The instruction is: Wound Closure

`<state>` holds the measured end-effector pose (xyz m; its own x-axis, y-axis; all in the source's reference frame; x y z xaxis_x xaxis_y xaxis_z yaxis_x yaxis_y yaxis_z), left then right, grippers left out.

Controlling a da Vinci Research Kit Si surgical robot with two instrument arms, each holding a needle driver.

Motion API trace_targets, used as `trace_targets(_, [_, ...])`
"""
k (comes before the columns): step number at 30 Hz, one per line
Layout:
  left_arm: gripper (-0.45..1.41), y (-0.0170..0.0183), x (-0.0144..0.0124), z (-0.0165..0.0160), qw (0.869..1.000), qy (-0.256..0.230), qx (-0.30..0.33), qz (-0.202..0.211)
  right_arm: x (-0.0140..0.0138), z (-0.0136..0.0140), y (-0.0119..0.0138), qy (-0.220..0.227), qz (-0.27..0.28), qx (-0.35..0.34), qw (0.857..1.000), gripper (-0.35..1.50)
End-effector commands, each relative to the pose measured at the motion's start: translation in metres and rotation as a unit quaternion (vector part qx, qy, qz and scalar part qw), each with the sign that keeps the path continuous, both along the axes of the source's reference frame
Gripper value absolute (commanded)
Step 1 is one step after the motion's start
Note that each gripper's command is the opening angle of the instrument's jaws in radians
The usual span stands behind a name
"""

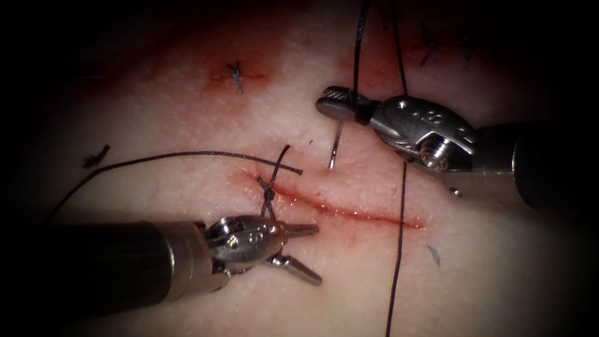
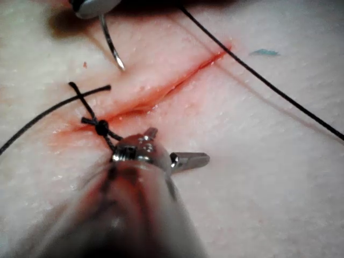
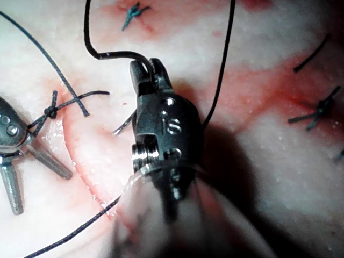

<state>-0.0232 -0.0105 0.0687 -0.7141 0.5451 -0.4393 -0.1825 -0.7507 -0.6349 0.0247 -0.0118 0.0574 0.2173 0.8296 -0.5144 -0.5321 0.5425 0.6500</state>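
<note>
The right tool [image 1: 340, 106] has its jaws closed on the needle [image 1: 335, 146] near its blunt end, where the thread [image 1: 399, 206] is attached. The needle hangs free above the tissue [image 1: 187, 125], its point down toward the skin just above the cut [image 1: 355, 212] and not in it; the left wrist view shows the needle [image 2: 110, 45] with its tip bare beside the wound's edge. From those jaws the thread runs up and away, and another stretch of it crosses the cut near its right end and trails on below.

The left tool [image 1: 306, 253] lies below the cut toward its left end, jaws spread wide and holding nothing. Just above it a tied knot [image 1: 268, 190] sits on the left end of the cut, with two short tails sticking up and a long strand leading off to the left. Red fluid [image 1: 349, 215] lines the cut. A finished stitch [image 1: 236, 76] lies farther up the tissue.
</note>
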Motion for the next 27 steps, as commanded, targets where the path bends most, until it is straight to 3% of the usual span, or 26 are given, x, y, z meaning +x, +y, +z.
trace_targets(1, [0.69,-0.0004,-0.0004,0.0005,1.000,-0.002,0.001,0.001,0.0010,0.0008,-0.0007,-0.001,-0.004,0.012,1.000,-0.35])
trace_targets(17, [0.69,-0.0002,0.0013,0.0004,1.000,-0.001,0.002,0.001,0.0013,0.0009,-0.0021,0.024,0.004,0.139,0.990,-0.35])
trace_targets(27, [0.69,-0.0003,0.0013,0.0005,1.000,-0.001,0.002,0.001,0.0017,0.0008,-0.0026,0.076,0.014,0.192,0.978,-0.35])
